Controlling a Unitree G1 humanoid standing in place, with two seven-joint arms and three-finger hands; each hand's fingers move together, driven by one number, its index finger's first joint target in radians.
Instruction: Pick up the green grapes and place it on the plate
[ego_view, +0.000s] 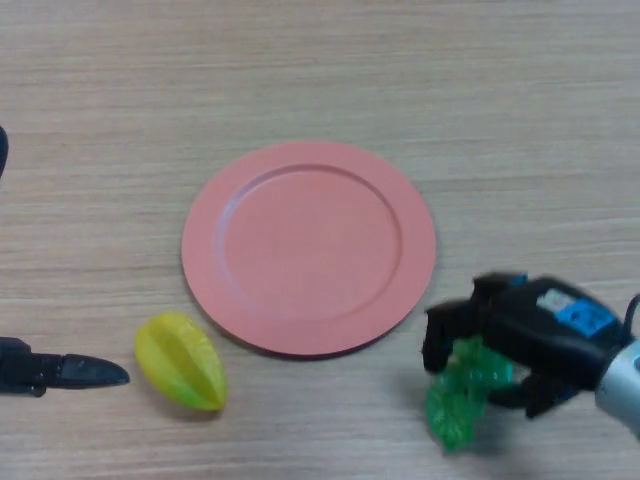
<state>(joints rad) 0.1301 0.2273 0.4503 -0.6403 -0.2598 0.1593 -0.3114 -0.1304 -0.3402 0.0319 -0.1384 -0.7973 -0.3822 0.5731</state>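
The green grapes (462, 398) are at the lower right, just off the pink plate's (309, 246) front right rim. My right hand (520, 330) is curled round the top of the grapes, with the lower part of the bunch hanging out below it. The plate lies flat in the middle of the wooden table with nothing on it. My left hand (70, 371) shows at the lower left edge, fingers straight, holding nothing.
A yellow starfruit (181, 361) lies on the table at the plate's front left, between the plate and my left hand. A dark object (3, 150) shows at the far left edge.
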